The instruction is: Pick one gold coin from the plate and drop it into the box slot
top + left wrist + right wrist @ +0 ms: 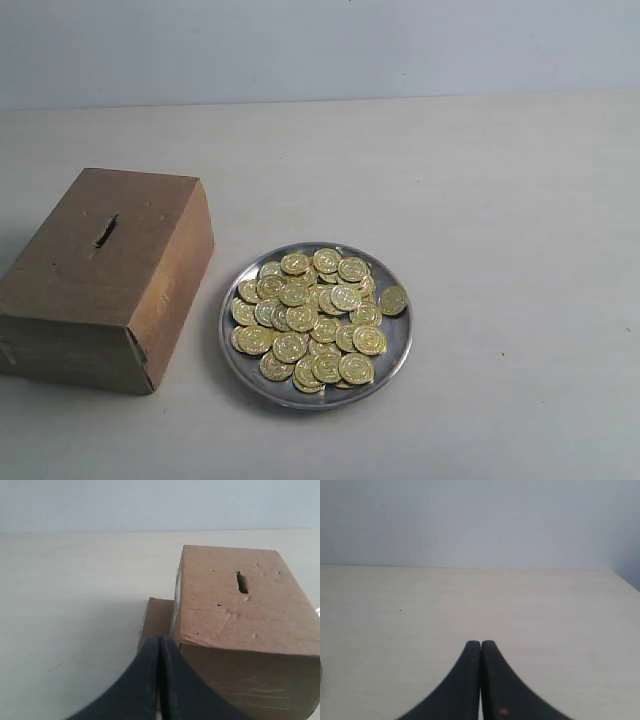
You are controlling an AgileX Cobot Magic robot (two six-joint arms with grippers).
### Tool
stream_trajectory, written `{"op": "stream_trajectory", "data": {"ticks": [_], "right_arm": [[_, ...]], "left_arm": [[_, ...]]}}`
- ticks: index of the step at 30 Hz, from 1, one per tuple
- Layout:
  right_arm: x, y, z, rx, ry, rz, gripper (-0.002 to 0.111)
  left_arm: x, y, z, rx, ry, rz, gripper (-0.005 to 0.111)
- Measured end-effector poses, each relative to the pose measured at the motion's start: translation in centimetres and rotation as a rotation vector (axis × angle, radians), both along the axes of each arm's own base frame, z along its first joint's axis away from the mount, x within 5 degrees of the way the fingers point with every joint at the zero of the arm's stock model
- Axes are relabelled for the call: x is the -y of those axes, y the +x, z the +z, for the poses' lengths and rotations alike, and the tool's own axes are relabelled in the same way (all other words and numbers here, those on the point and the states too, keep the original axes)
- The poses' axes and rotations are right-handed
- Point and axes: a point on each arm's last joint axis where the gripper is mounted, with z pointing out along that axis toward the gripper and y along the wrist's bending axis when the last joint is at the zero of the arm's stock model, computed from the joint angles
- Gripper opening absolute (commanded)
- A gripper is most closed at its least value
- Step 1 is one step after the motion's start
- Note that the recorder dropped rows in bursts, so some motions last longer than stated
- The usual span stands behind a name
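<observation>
A round, shiny silver metal plate [398, 345] heaped with gold coins [312, 318] sits just beside a brown cardboard box [95, 270], dark box slot [105, 231] on top. The black left gripper [159, 645] and right gripper [480, 647] are pinched closed, empty.

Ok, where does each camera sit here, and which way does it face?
Exterior view: raised, angled down at the table, seeing the box, its slot and the plate of gold coins; no arm shows.
Left wrist view: low on the left arm, facing the box past the shut left gripper.
Right wrist view: low on the right arm, facing across the table to the wall past the shut right gripper.
Shared: exterior and left wrist views both show box and slot.
</observation>
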Motion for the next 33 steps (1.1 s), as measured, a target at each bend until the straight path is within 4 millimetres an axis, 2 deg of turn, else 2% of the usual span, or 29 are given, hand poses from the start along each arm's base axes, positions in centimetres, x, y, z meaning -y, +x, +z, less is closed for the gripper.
{"op": "stream_trajectory", "data": {"ticks": [6,8,10,14,15,17,22,25,33], "right_arm": [[0.0,0.1,0.4,0.046,0.001,0.002,0.000],[-0.1,0.1,1.1,0.119,0.047,0.003,0.000],[-0.1,0.2,1.9,0.204,0.180,0.001,0.000],[0.0,0.0,3.2,0.333,0.574,-0.012,0.000],[0.2,0.0,3.3,0.352,0.721,-0.019,0.000],[0.2,0.0,3.4,0.354,0.823,-0.024,0.000],[0.2,0.0,3.4,0.352,0.854,-0.026,0.000],[0.2,0.0,3.2,0.331,0.834,-0.027,0.000],[-0.6,0.0,2.0,0.126,0.734,-0.013,0.000]], "left_arm": [[0.0,0.0,0.1,0.011,0.018,-0.001,0.001],[0.2,0.1,0.5,0.047,-0.084,0.004,0.001],[0.4,0.2,1.0,0.083,-0.220,0.011,0.001],[0.4,0.3,2.0,0.178,-0.414,0.026,0.001],[0.4,0.3,2.4,0.214,-0.465,0.034,0.001],[0.3,0.4,2.6,0.239,-0.492,0.039,0.001],[0.3,0.4,2.7,0.247,-0.505,0.042,0.001],[0.3,0.4,2.8,0.241,-0.569,0.047,0.001],[0.5,0.3,2.5,0.188,-0.698,0.050,0.000]]}}
